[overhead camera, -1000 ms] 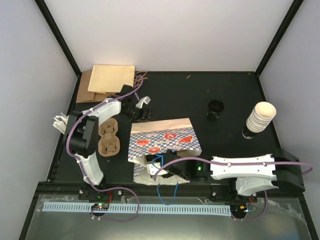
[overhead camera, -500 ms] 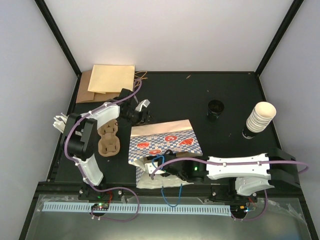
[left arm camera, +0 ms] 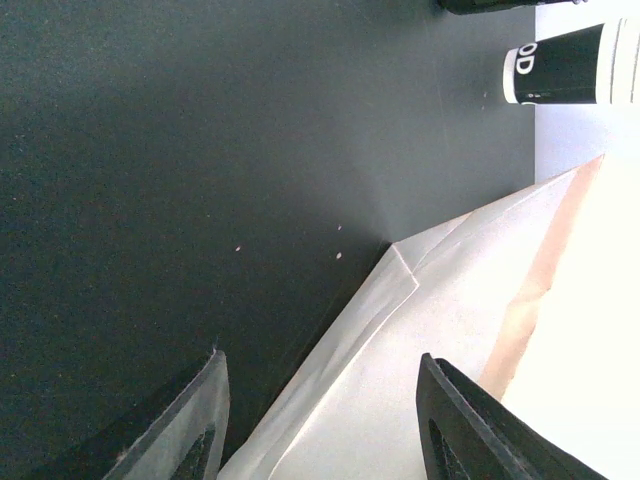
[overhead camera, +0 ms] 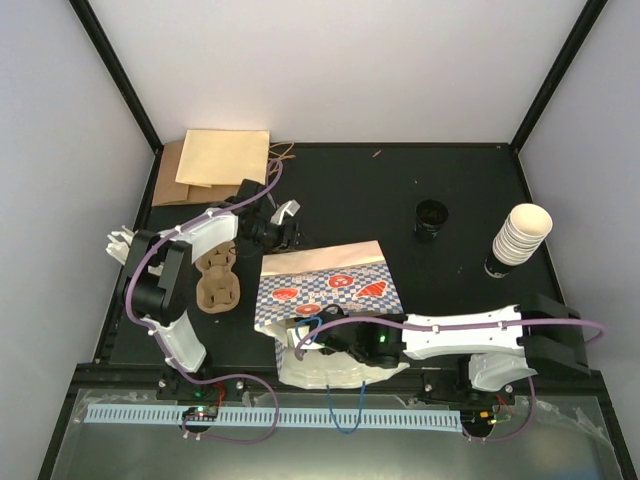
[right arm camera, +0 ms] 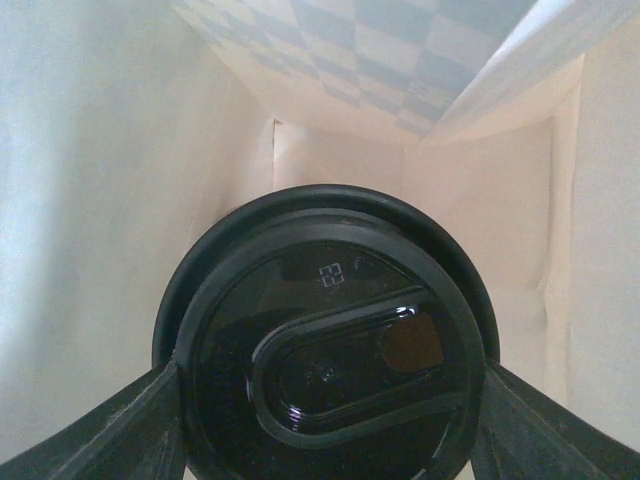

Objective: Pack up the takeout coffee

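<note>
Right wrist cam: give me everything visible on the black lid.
The black lid is round, glossy plastic, with a raised outer rim, an oval recess in the middle and a small square mark just above it. Its top faces the camera. The right gripper clamps it, one finger against each side. It sits inside the checked bag, with white paper walls all around. Whatever is under the lid is hidden.

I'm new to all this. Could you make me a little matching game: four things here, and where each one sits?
1 black lid
2 stack of cups
3 brown cup carrier
4 tan paper bags

A far left corner
B inside the checked bag
C near the right edge
D left of the checked bag

Pairs: 1-B, 2-C, 3-D, 4-A
</note>
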